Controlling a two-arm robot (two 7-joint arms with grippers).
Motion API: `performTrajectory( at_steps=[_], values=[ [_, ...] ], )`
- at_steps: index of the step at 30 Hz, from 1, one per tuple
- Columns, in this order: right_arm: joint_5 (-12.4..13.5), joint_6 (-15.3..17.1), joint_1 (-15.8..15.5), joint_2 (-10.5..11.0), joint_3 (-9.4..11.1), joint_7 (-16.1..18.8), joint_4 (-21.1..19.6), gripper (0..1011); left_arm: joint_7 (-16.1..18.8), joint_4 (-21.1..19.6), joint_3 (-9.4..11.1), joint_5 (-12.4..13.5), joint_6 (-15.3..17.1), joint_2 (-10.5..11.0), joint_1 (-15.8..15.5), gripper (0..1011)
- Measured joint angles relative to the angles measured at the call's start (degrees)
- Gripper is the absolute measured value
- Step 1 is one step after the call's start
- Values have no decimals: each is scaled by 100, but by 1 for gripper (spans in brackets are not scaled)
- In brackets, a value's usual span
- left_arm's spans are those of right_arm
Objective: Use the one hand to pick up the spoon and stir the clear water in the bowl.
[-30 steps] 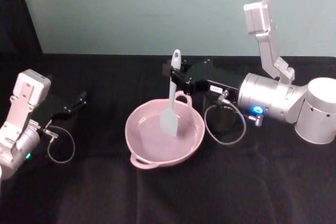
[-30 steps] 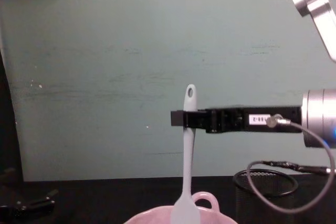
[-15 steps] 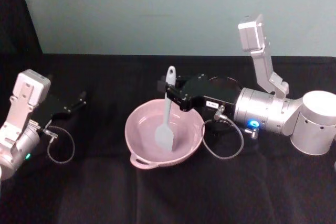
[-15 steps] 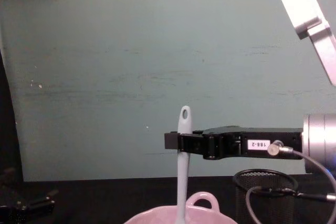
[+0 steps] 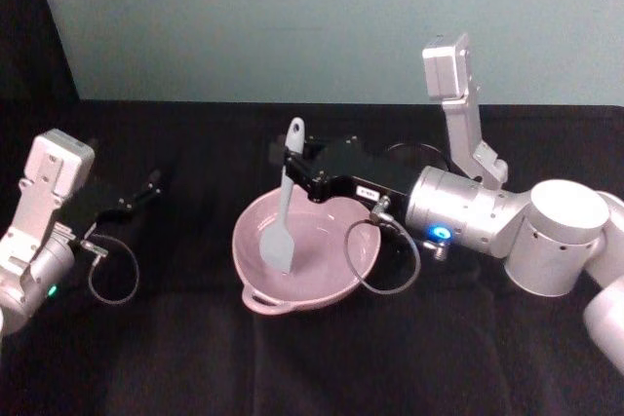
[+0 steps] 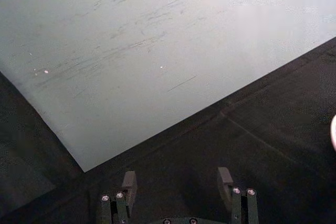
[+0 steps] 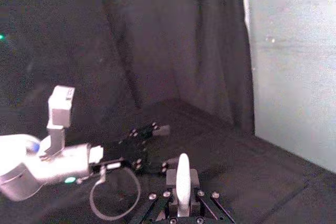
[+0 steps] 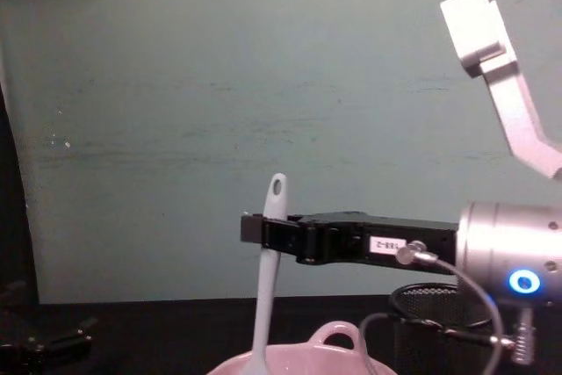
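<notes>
The white spoon (image 5: 285, 209) stands nearly upright, its flat blade down inside the pale pink bowl (image 5: 255, 283) at the table's middle. My right gripper (image 5: 290, 164) reaches in from the right and is shut on the spoon's handle just below the hole. From the chest view the spoon (image 8: 266, 278) rises out of the bowl (image 8: 338, 342) with the right gripper (image 8: 259, 230) clamped on its upper handle. The right wrist view has the spoon handle (image 7: 182, 180) held between the jaws. My left gripper (image 5: 148, 185) rests open at the table's left, its fingers (image 6: 129, 183) apart over black cloth.
A black wire-mesh cup (image 8: 439, 331) stands behind and right of the bowl, under the right arm. A cable loop (image 5: 385, 260) hangs from the right wrist by the bowl's right rim. Black cloth covers the table; a teal wall is behind.
My right gripper has carried the spoon leftward and nearer to me across the bowl and lowered it, so the blade now sits deeper at the bowl's left. The left arm has stayed put.
</notes>
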Motion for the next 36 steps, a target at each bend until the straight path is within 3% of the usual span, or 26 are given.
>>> performTrajectory(
  at_steps=[12,19,25,36],
  values=[
    [-541,-624,179,-568,116,-436,764,116,0,0,0,0,0,0,0,1011],
    [-860,-902,262,-690,217,-660,1071,116,0,0,0,0,0,0,0,1011],
    [-1044,-951,251,-624,272,-707,1051,116,0,0,0,0,0,0,0,1011],
    [-1048,-678,-166,-86,423,-275,211,116,0,0,0,0,0,0,0,1011]
  ],
)
